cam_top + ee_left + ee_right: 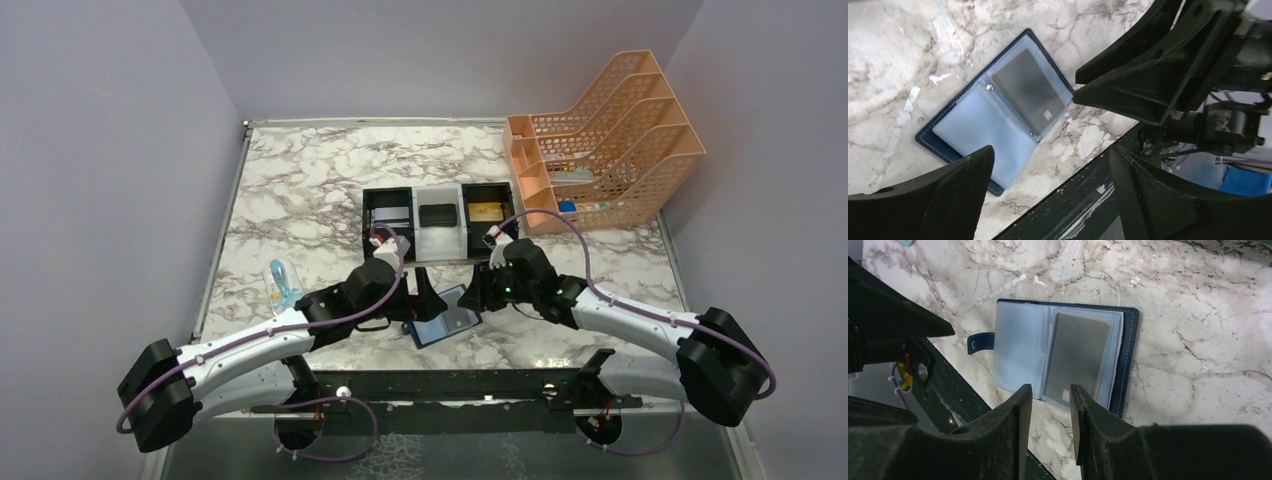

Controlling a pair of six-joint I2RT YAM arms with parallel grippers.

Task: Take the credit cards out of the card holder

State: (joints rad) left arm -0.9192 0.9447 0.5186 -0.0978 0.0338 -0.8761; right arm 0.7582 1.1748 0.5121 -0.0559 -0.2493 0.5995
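The navy card holder point(447, 318) lies open on the marble near the table's front edge. A silver-grey credit card point(1028, 95) sits inside its clear right-hand pocket and also shows in the right wrist view point(1078, 354). The holder point(1128, 355) has its tab point(980, 343) pointing left. My left gripper point(1050, 167) is wide open and empty, hovering just above the holder's point(973, 125) near edge. My right gripper point(1050, 397) is open by a narrow gap and empty, just short of the card's near edge. Both grippers point(425, 292) point(480, 290) flank the holder.
A row of box trays point(440, 245) stands behind the holder, holding a silver card point(395, 213), a black card point(438, 215) and a gold card point(486, 211). A peach mesh rack point(600, 140) stands back right. A small clear-blue object point(283, 283) lies at left. A black rail point(450, 385) lines the front edge.
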